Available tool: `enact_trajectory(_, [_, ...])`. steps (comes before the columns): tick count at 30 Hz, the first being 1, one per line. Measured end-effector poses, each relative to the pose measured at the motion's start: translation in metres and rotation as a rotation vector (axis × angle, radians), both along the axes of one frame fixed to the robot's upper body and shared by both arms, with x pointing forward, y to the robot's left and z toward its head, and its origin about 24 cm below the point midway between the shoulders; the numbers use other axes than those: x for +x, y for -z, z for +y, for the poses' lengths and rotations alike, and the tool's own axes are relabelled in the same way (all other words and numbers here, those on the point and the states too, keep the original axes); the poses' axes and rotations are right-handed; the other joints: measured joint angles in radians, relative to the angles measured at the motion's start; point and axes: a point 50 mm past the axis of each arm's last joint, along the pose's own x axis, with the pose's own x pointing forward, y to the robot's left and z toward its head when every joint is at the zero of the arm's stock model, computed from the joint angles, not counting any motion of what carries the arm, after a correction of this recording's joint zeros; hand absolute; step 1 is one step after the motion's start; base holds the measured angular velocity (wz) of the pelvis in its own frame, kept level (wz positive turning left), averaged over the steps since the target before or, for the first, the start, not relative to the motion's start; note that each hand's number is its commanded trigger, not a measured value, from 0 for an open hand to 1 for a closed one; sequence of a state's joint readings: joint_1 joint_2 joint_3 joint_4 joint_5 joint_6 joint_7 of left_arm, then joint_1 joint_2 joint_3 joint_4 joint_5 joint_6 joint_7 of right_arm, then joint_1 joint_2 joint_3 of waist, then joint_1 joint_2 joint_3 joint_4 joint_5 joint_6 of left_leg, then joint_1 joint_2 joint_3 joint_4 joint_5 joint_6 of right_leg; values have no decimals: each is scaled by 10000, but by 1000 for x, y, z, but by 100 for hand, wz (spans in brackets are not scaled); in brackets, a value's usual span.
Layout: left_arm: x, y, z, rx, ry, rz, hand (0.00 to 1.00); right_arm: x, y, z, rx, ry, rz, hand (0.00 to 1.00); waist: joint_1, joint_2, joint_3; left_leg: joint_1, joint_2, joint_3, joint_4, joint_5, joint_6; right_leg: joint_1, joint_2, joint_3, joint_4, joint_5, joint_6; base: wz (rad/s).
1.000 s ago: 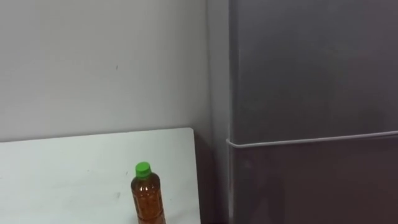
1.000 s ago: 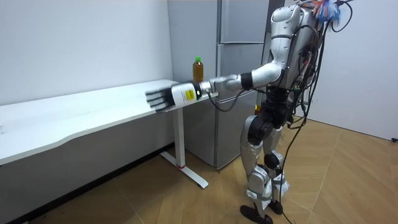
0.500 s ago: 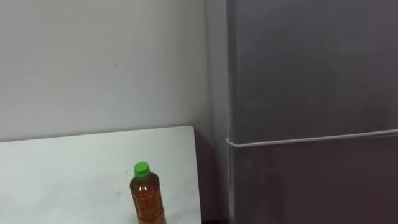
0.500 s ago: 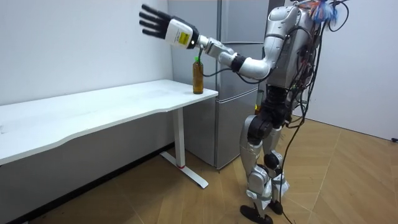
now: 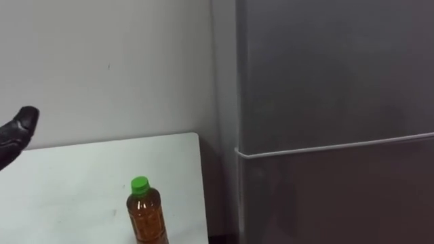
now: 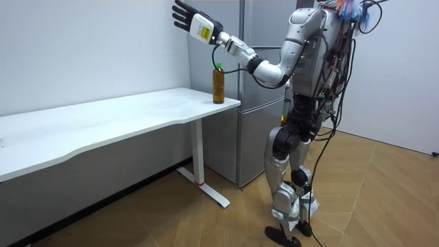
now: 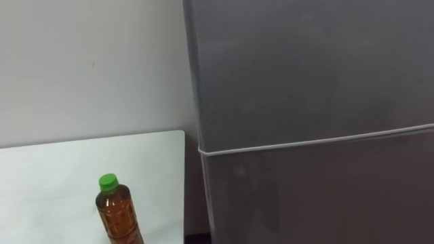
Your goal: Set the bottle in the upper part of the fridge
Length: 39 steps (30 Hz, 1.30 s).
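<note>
my left hand [image 6: 191,17] is up high in the upper middle of the room view, fingers straight and spread, holding nothing. its dark tip shows at the left edge of the left eye view. the brown bottle [image 5: 145,218] with a green cap [image 5: 140,183] stands upright at the bottom, near the corner of the white table [image 5: 68,176]. the grey fridge [image 5: 325,81] on the right has both doors closed.

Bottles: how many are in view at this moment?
1. The bottle, green-capped, stands upright on the table near its right end, beside the closed fridge. More could be hidden inside the fridge.
</note>
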<state>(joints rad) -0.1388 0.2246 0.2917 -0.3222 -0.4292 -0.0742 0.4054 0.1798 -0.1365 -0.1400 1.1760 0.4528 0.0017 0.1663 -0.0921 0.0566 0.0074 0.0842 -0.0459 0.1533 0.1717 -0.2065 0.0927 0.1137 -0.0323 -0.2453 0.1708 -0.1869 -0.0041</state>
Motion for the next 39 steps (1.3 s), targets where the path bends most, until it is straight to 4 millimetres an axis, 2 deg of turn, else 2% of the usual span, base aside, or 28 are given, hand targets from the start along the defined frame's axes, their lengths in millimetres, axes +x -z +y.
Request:
enact_trajectory(10, [17,-14,-46,587,2561,-424,0,7,0,1,222,-244,-94,0,-475,52,-10,-34,5,49,-36,-8,10,-72,12,93,5,22,2,-1])
enact_trajectory(16, [25,-16,-77,1021,3896,-293,0,14,-1,1,194,-693,-109,0,-504,70,-6,-27,45,267,-54,-8,11,-150,32,268,28,65,-2,-11])
enact_trajectory(22, [30,-16,-97,1510,4615,-124,0,23,-1,2,154,-1083,-221,0,-1008,73,14,-61,50,253,-65,-14,21,-156,39,257,8,101,-3,0])
enact_trajectory(24, [31,-18,-102,1411,4819,-235,0,23,-1,2,163,-1110,-189,0,-1112,47,34,-66,54,256,-82,-18,27,-155,39,261,12,106,-3,0])
enact_trajectory(27, [33,-17,-106,1456,5124,-227,0,26,-1,2,204,-1156,-252,0,-1276,127,17,-46,58,272,-66,-18,27,-134,38,255,13,109,-5,0])
enact_trajectory(34, [36,-12,-124,1384,6274,-145,0,28,-1,2,232,-1127,-177,0,-1357,148,28,-41,86,298,-24,-17,25,-126,57,273,19,126,-31,0])
enact_trajectory(39, [37,-12,-126,1286,6592,-185,0,31,-1,2,337,-1194,-82,0,-1481,148,28,-46,87,330,8,-16,23,-141,61,314,-8,122,-32,-1])
